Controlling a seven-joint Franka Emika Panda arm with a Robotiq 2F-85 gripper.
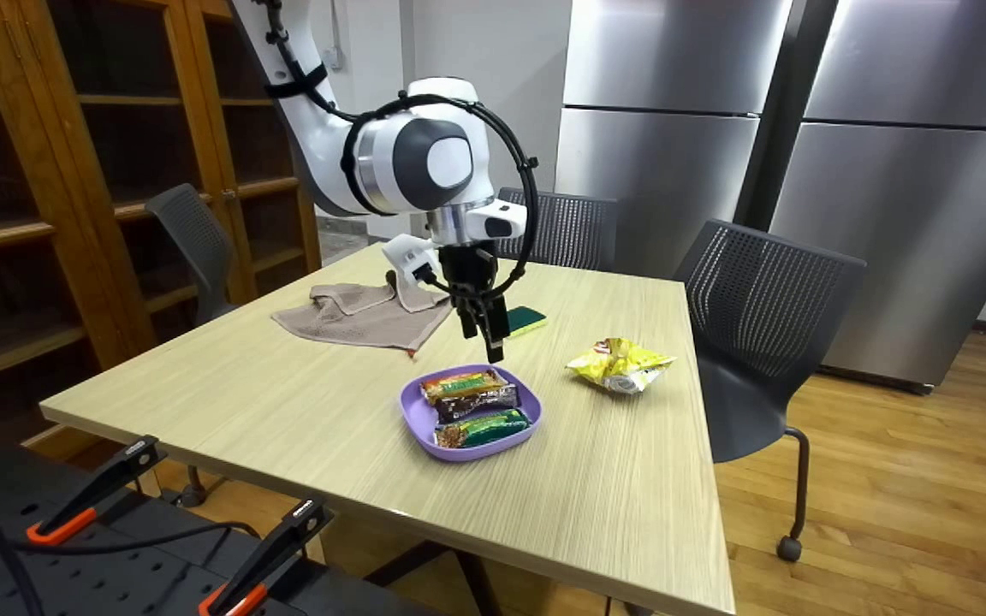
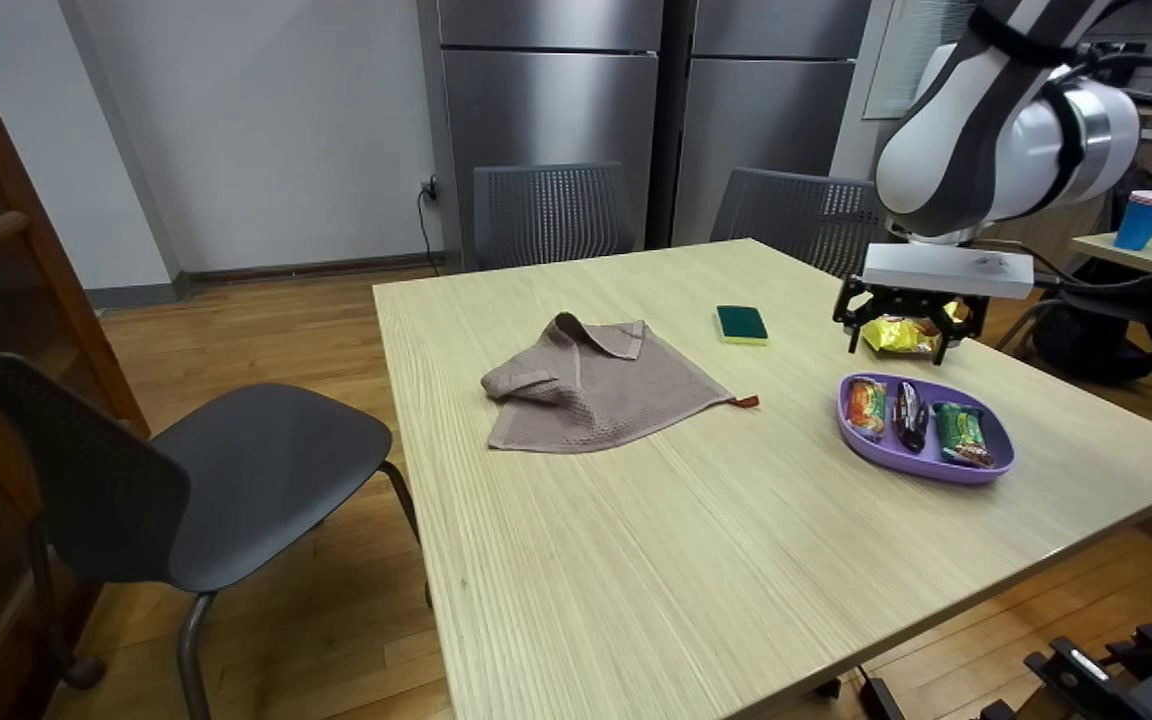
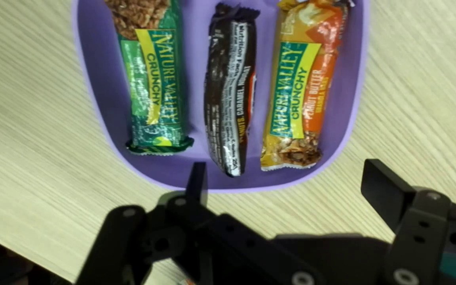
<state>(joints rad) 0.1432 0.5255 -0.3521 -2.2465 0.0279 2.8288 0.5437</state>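
Note:
My gripper stands open above the table, its fingers wide apart with nothing between them. Nearest to it is a purple tray, seen in both exterior views just in front of the fingertips. Three wrapped bars lie side by side in the tray: a green bar, a dark brown bar and an orange and yellow bar. In the wrist view one fingertip overlaps the tray's near rim. The other is over bare wood; neither appears to touch anything.
A crumpled yellow bag lies beside the tray. A green and yellow sponge and a brown cloth rest farther off. Chairs stand around the table. Black and orange clamps sit by the near edge.

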